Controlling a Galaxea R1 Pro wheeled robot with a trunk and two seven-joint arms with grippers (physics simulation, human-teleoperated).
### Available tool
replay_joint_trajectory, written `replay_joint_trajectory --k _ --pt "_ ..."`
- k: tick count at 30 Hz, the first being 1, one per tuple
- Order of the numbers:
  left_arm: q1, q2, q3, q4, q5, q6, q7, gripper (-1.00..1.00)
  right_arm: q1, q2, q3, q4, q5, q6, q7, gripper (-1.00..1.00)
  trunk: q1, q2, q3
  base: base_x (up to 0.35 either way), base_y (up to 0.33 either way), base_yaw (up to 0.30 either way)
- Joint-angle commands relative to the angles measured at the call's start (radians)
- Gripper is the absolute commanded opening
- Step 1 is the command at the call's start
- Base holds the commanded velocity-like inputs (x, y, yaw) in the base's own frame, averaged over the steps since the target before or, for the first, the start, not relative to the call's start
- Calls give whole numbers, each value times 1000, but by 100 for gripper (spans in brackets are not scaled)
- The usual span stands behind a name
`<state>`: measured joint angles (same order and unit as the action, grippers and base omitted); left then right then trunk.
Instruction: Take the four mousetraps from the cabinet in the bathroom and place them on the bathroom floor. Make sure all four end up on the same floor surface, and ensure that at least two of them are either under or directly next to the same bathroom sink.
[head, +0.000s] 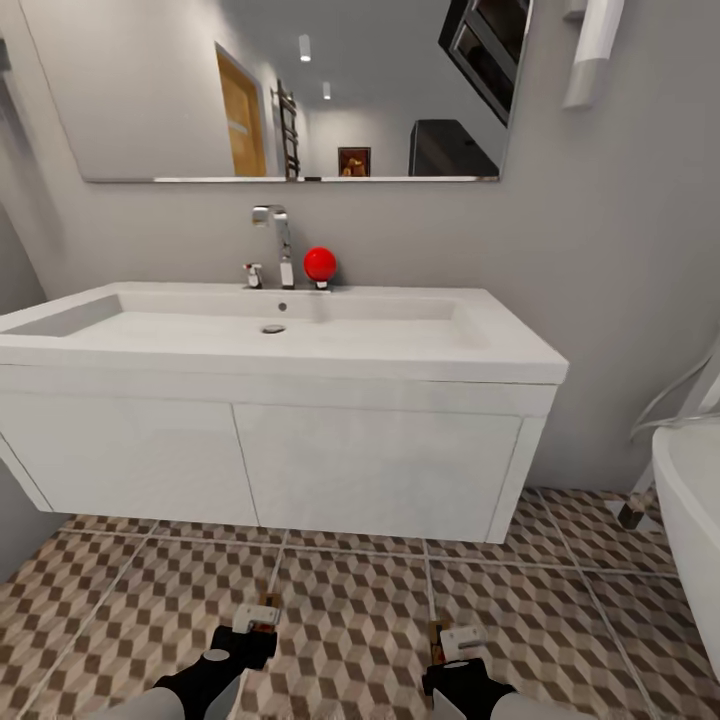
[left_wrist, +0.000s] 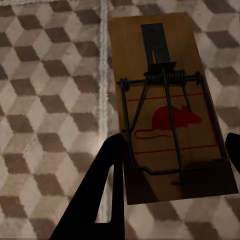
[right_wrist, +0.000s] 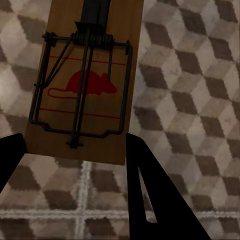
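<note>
**Two traps held low over the bathroom tiles, in front of the sink**

I am looking from the head camera at a bathroom floor (head: 350, 610) of large square tiles printed with brown, beige and white cubes, with pale grout lines. Ahead stands a wide white rectangular sink (head: 270, 335) with a tall chrome tap (head: 275, 240), set on a white two-door wall-hung vanity (head: 370, 465). A small red ball-shaped object (head: 320, 263) sits beside the tap, and a broad mirror (head: 280, 90) hangs on the grey wall above. The curved white rim of a bathtub (head: 690, 520) shows at the right edge.

My left gripper (head: 257, 617) is clamped on a flat brown wooden mousetrap (left_wrist: 170, 110) with a wire spring and a red mouse print; its dark fingers (left_wrist: 107, 185) flank the board's sides (the tiles show directly beneath). My right gripper (head: 455, 645) likewise grips a second mousetrap (right_wrist: 87, 85) of the same kind, fingers (right_wrist: 150, 195) at each edge. Both traps sit low over the tiles, near the vanity's front; whether they touch the floor I cannot tell.
</note>
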<state>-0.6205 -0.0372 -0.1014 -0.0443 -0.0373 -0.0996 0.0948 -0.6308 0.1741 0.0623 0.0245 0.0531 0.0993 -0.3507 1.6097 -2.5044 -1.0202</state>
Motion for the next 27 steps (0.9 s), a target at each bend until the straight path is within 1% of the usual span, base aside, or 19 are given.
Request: replay_joint_trajectory --k 1,27 --pt "-1 0 -8 1 -6 -3 10 -100 -1 0 7 2 2 5 -2 -100 0 -1 -5 0 0 0" --pt "-1 -8 -8 12 -6 -2 11 -100 -1 0 7 2 -2 3 -2 -100 12 -7 -105 0 0 0"
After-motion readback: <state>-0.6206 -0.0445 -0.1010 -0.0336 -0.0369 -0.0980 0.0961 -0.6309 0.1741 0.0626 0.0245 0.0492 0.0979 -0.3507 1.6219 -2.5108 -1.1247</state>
